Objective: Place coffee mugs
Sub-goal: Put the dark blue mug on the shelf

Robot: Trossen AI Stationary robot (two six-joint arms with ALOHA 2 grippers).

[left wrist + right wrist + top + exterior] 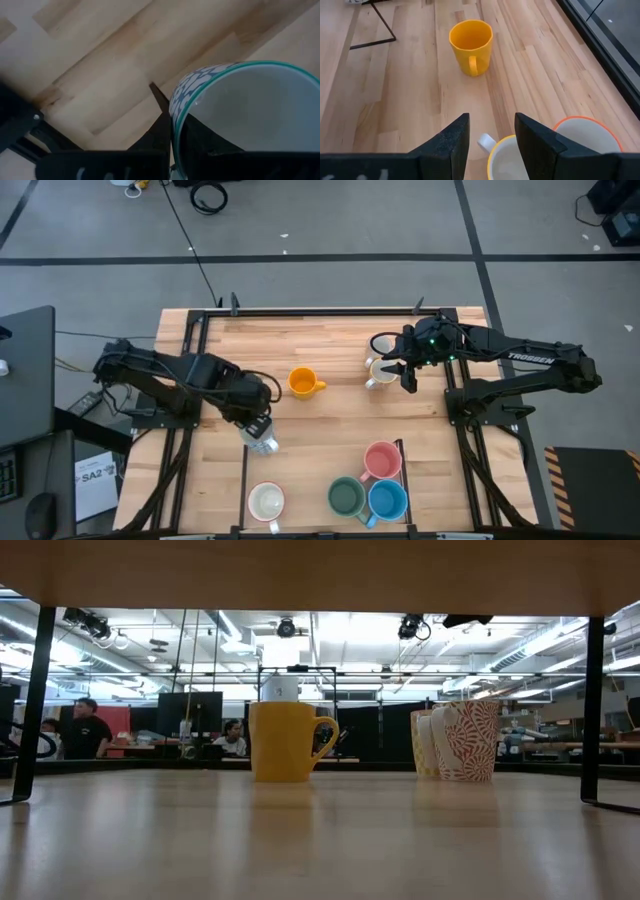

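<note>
My left gripper (258,429) is clamped on the rim of a blue-and-white patterned ceramic mug (240,115), whose inside I see empty. My right gripper (491,132) hangs open over a yellow-rimmed white mug (507,159), also empty, beside an orange-rimmed one (587,134).

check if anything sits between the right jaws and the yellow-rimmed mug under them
Nothing visible does. The right gripper hangs open directly above the yellow-rimmed mug, one jaw either side of the rim. The orange-rimmed mug stands close beside it.

A: The blue-and-white spotted ceramic mug with a green rim (240,115) is cut off by the picture's edge. Its handle is hidden.

B: 2 more are cut off: the yellow-rimmed cream mug (507,160) and the orange-rimmed white mug (587,135). The far-off people (85,728) look too small to tell much.
</note>
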